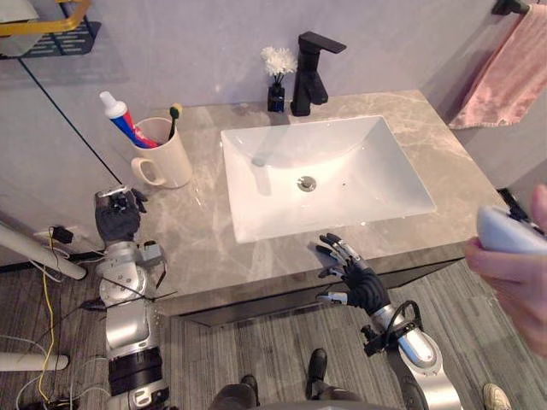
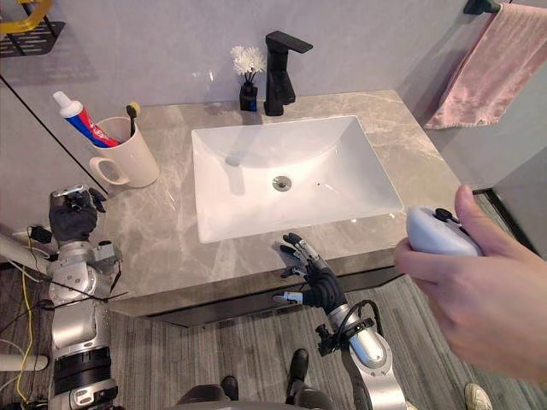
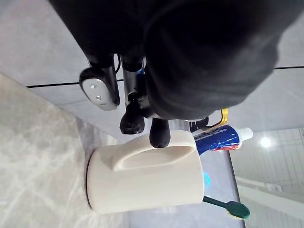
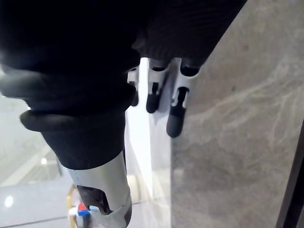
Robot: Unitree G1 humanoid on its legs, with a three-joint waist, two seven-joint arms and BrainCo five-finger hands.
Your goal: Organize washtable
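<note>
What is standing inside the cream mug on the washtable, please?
A toothpaste tube and a toothbrush stand in the mug, both sticking out above its rim. The mug's wall covers their lower ends and the bottom, so anything else inside cannot be seen.

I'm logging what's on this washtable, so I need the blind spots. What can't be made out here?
Toothpaste and toothbrush: lower ends hidden inside the mug, eye views.
Towel: cut off by the upper right edge, eye views.
Wall shelf: cut off at the upper left corner, eye views; contents unclear.
Left hand: what lies behind it, left wrist view; its dark cover blocks that.
</note>
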